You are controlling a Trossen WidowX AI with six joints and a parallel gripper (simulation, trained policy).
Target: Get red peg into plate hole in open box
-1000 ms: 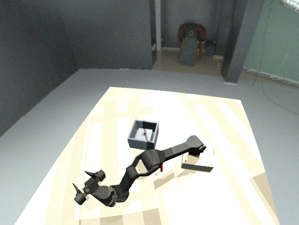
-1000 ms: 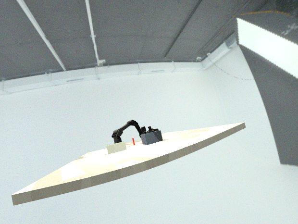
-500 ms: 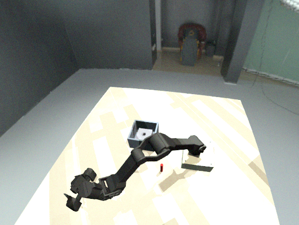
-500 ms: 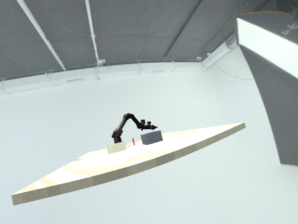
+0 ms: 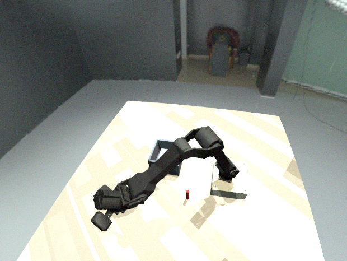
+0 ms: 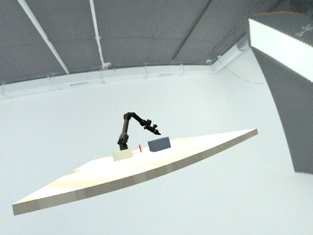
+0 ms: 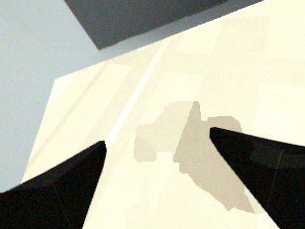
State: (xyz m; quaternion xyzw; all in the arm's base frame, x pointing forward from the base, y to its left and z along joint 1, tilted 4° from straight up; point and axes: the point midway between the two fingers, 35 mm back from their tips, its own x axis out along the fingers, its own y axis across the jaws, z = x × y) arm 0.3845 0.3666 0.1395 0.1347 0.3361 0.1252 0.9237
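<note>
Top view shows us the red peg (image 5: 187, 194) (image 6: 140, 148) upright on the desk (image 5: 266, 224) (image 6: 151, 178) (image 7: 279, 115), outside the open box (image 5: 178, 168) (image 6: 159, 144), between it and the pale block (image 5: 228, 194) (image 6: 122, 155). We see the jaws (image 5: 104, 202) (image 6: 160, 134) spread wide with nothing between them, raised near the desk's left edge, well apart from the peg.

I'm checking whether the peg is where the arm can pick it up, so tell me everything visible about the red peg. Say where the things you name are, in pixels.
The red peg (image 5: 187, 194) (image 6: 140, 148) is a slim, plain, bright red rod, its material unclear. It stands upright on the table (image 5: 252, 224) (image 6: 164, 169), between the box (image 5: 151, 154) (image 6: 159, 144) and the pale block under the arm's base. Nothing else seems to touch it.
</note>
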